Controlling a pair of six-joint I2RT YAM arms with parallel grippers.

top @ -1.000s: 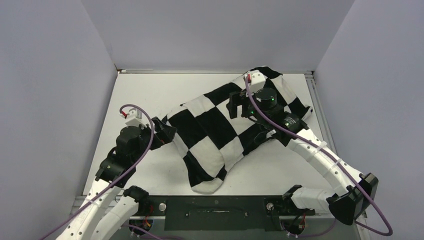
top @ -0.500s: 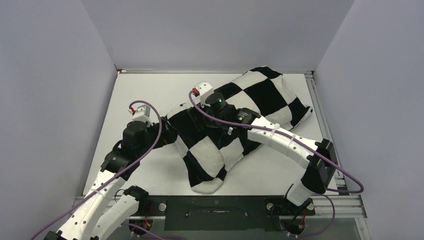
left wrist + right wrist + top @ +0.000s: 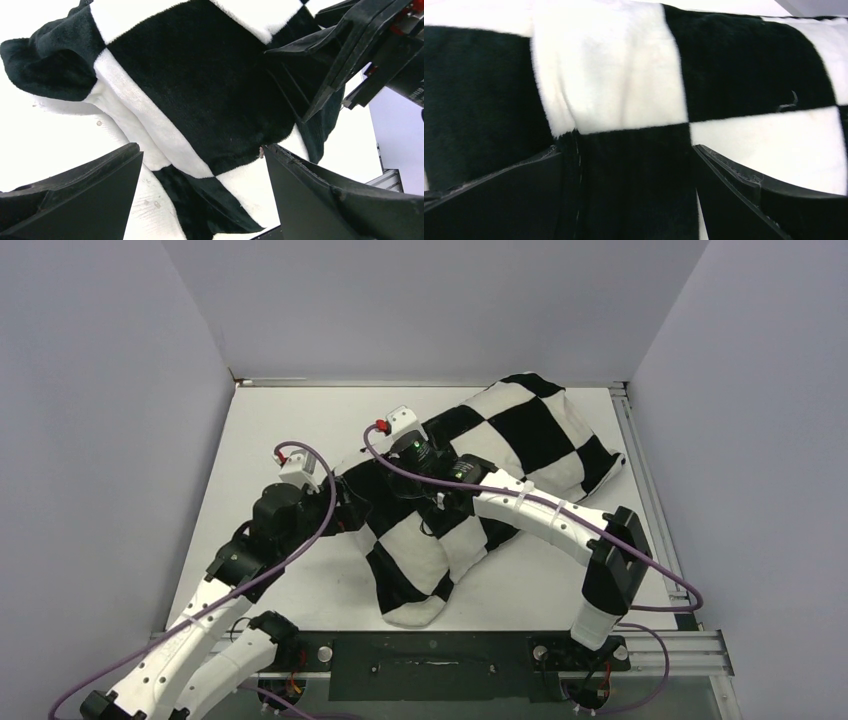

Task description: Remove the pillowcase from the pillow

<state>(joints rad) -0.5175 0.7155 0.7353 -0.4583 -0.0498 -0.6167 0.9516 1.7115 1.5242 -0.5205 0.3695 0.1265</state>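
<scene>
The black-and-white checkered pillowcase (image 3: 520, 440) lies stuffed and slanting from the back right to the front middle of the table. The pillow is hidden inside it. My left gripper (image 3: 345, 508) is open at the cover's left edge. In the left wrist view its fingers (image 3: 90, 190) straddle a black square of the pillowcase (image 3: 200, 85). My right gripper (image 3: 400, 483) is open over the left part of the cover, close to the left gripper. Its fingers (image 3: 744, 190) stand on either side of a black square of the pillowcase (image 3: 614, 75). The right gripper's fingers (image 3: 325, 65) also show in the left wrist view.
The white table (image 3: 290, 420) is boxed in by grey walls on three sides. A metal rail (image 3: 640, 475) runs along its right edge. A black plate (image 3: 430, 652) lies between the arm bases at the front.
My right arm has swung left from the cover's back right end to its left part. My left gripper has edged right onto the cover's left edge. The cover has barely moved.
</scene>
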